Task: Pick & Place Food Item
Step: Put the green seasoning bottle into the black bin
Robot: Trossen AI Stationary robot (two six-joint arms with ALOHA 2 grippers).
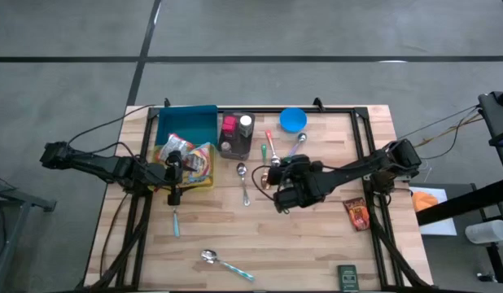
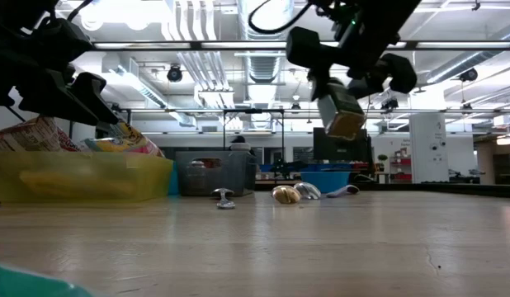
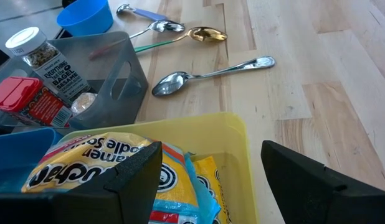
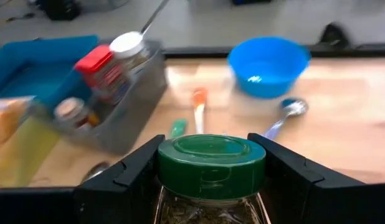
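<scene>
A glass spice jar with a green lid (image 4: pixel 211 165) hangs above the table's middle, and my right gripper (image 1: pixel 281 185) is shut on it; the low view shows the spice jar (image 2: pixel 344 115) well above the wood. My left gripper (image 3: pixel 211 180) stands open over the yellow bin (image 1: pixel 204 181) at the table's left, nothing between its fingers. Snack packets (image 3: pixel 86 168) lie in that yellow bin (image 3: pixel 233 127). A grey bin (image 4: pixel 127 118) with several spice containers stands at the back. My right gripper pinches the jar between its two fingers, one on each side of the jar just below the green lid (image 4: pixel 211 186). The fingers come from the table's right, slanting down. The jar is lifted clear of the table, lid end up and a little tilted.
Several spoons (image 1: pixel 243 183) lie on the wood between the two arms, and one more spoon (image 1: pixel 223 262) lies near the front edge. A blue bowl (image 1: pixel 293 120) and a blue box (image 1: pixel 186 124) stand at the back. A brown packet (image 1: pixel 357 213) and a dark green box (image 1: pixel 347 277) lie at the right.
</scene>
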